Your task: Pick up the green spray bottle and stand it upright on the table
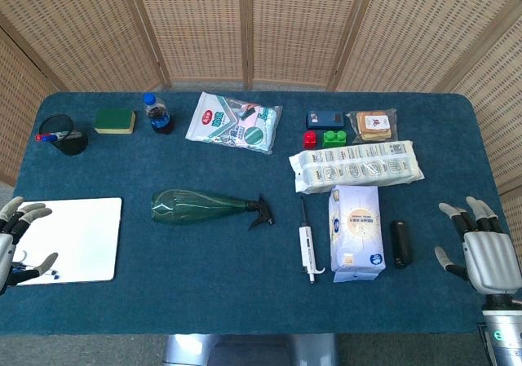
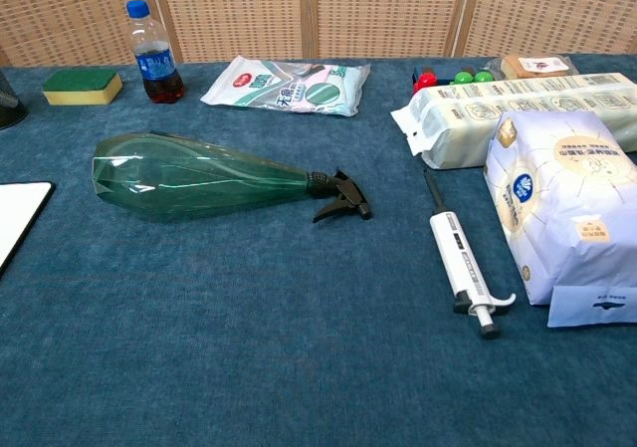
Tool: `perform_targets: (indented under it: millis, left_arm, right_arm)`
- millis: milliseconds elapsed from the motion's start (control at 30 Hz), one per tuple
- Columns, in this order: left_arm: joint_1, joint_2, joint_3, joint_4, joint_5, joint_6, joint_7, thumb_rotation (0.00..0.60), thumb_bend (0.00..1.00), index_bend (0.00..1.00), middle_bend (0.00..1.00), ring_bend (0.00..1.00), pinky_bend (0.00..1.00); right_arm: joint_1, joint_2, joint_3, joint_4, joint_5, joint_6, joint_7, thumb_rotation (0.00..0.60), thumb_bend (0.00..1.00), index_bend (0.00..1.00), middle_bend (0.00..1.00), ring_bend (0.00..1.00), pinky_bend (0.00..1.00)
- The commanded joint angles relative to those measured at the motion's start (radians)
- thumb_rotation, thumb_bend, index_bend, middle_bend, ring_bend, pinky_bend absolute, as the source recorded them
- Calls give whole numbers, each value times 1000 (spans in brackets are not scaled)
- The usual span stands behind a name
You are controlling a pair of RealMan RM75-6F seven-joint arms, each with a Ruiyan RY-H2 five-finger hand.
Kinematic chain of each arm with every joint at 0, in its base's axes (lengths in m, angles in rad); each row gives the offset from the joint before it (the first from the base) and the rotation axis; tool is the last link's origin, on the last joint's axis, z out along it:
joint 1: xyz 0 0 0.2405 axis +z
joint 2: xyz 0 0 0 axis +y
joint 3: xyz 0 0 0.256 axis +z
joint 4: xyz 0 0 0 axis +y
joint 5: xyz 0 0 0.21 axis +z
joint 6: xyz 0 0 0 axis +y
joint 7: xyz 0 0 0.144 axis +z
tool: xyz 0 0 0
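Green spray bottle [image 1: 204, 206]: lying flat, unlabelled, between left hand [image 1: 18, 244] and right hand [image 1: 481, 248]. Both hands empty, fingers spread; left cropped. Pack writing illegible.

bright, even light | soft faint shadows | sharp focus

Left hand [image 1: 18, 244] low at the left edge of the head view, only partly seen, fingers spread apart, thumb out to the side, nothing held. Right hand [image 1: 483, 248] low at the right edge, back facing up, fingers [image 1: 473, 211] pointing away and fanned out, thumb out to the left, nothing held. Both hands far apart. Neither hand seen in the chest view.
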Motion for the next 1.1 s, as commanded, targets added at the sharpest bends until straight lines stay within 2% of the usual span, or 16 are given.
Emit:
perform_targets:
  millis: [33, 367, 633, 867, 933, 1100]
  left_arm:
    - [-6, 1, 3, 3, -4, -15, 3, 600, 302, 238, 227, 111, 144]
    - [-28, 32, 0, -24, 34, -27, 23, 600, 302, 234, 223, 116, 145]
    - [-132, 50, -51, -67, 3, -144, 86, 600, 302, 234, 221, 116, 161]
    - [-313, 23, -129, -142, -134, -364, 222, 600, 302, 229, 212, 116, 190]
    - [-380, -17, -154, -152, -195, -426, 296, 600, 302, 226, 208, 116, 196]
    - [-514, -123, -193, -160, -380, -502, 485, 600, 301, 210, 192, 110, 196]
  right_arm:
    - [2, -3, 2, -2, 1, -1, -2, 600, 350, 185, 284, 74, 135]
    - [-16, 4, -10, -10, -36, 37, 13, 600, 350, 178, 279, 75, 135]
    - [-34, 18, -18, -31, -64, 68, 17, 600, 351, 168, 261, 73, 136]
    - [-51, 15, -26, -29, -76, 88, 43, 600, 350, 166, 260, 73, 135]
    - [-51, 9, -28, -25, -89, 90, 57, 600, 350, 166, 260, 72, 135]
    - [-56, 8, -29, -12, -104, 102, 81, 600, 349, 166, 260, 72, 136]
